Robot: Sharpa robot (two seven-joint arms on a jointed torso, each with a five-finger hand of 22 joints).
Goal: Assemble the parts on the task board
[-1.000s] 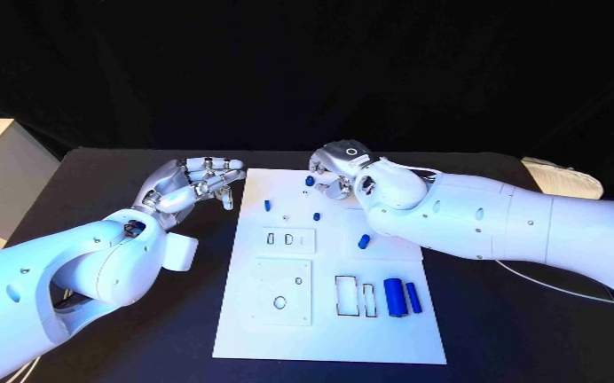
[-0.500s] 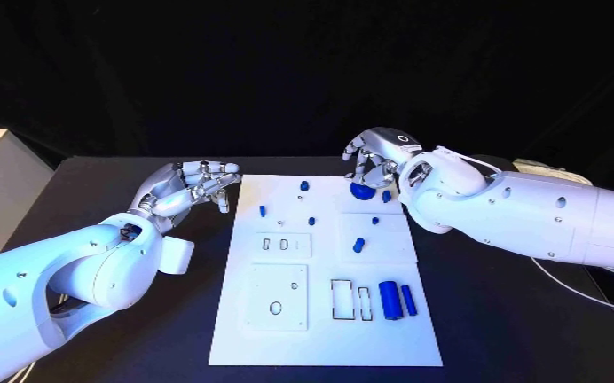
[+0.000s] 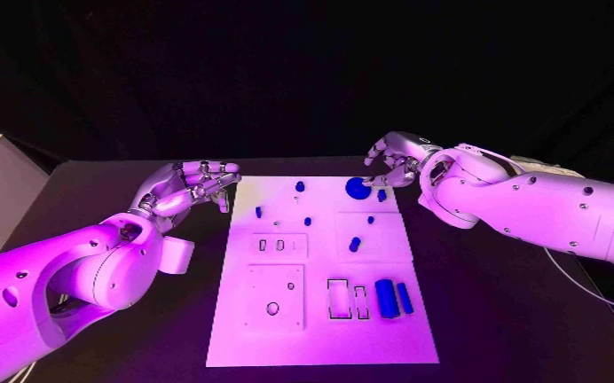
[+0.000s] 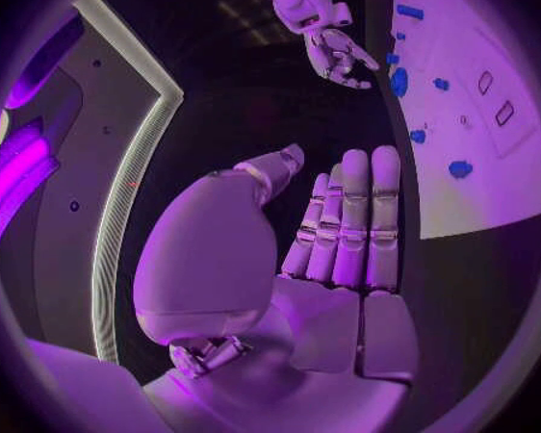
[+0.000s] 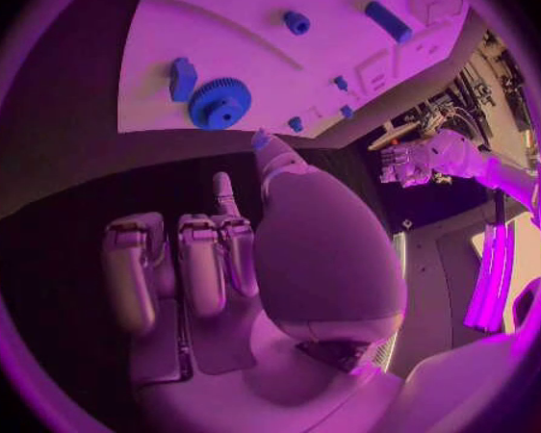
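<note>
the right hand (image 3: 394,160) hovers off the far right corner of the task board (image 3: 323,330), holding nothing, its fingers (image 5: 187,260) loosely curled but apart, their tips pointing down toward the black table (image 3: 512,312). just to its left, on the board's far right part, lies a blue gear (image 3: 358,188), close to the fingertips but not touching them; the right wrist view shows the gear (image 5: 218,103) lying flat with a small blue block (image 5: 182,77) right beside it. the left hand (image 3: 190,186) hangs over the table just beside the board's far left corner, empty, its fingers (image 4: 355,212) side by side and fairly straight, the thumb set apart. the board lies in the middle of the table between the two arms. across its far half sit several small blue pegs (image 3: 300,186), and a short blue piece (image 3: 355,244) rests on the raised square on the right. nearer, on the right, two blue cylinders (image 3: 385,298) lie side by side just beside two narrow rectangular slots (image 3: 339,299). on the left, a small plate bears two little slots (image 3: 270,245), and nearer still a larger square plate (image 3: 275,296) has an oval hole and a small round one.
</note>
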